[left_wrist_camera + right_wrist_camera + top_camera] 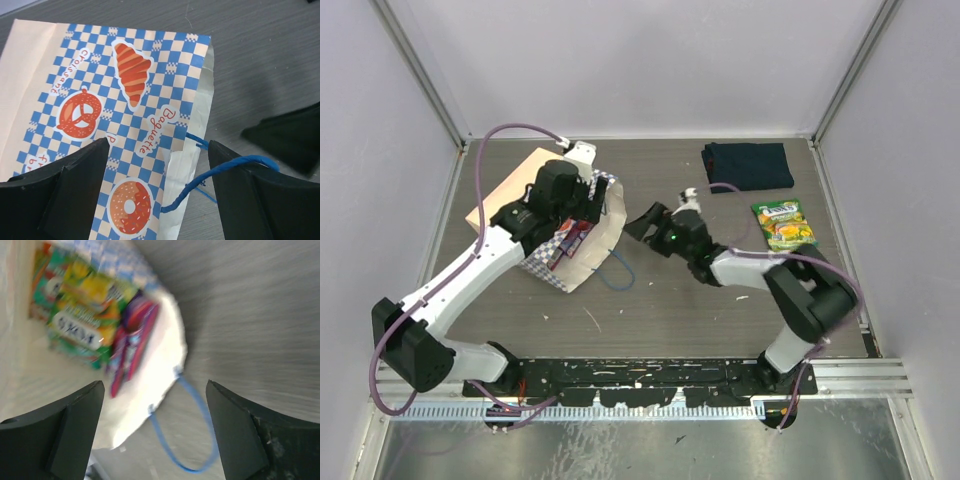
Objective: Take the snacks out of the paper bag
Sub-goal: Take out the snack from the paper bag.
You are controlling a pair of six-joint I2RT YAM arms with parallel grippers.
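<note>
- Top view: finds the paper bag [600,235] on its side at 9 o'clock on the bench [660,310], mouth facing 3 o'clock, snacks [568,240] showing inside. Finds one loose green packet [783,222] out at 3 o'clock, just below the navy cloth [747,165].
- Same view: puts the left jaws over the bag and the right jaws near its mouth, spread and empty.
- Left wrist view: shows the left jaws spread wide above the checkered band, pinching nothing; cannot tell whether touching the paper. Leaves the bag unpinned, so probably free to slide toward 9 o'clock under a push from the mouth.
- Same view: shows the blue cord handle [220,172] running to the right-hand finger, so might snag there on lifting.
- Right wrist view, blurred: shows the right jaws spread, with a green packet [80,325] and a purple packet [131,342] overlapping at 10 o'clock inside the mouth. Risks hooking the cord at 6 o'clock, nipping the bag's lip, or dragging two packets at once.
</note>
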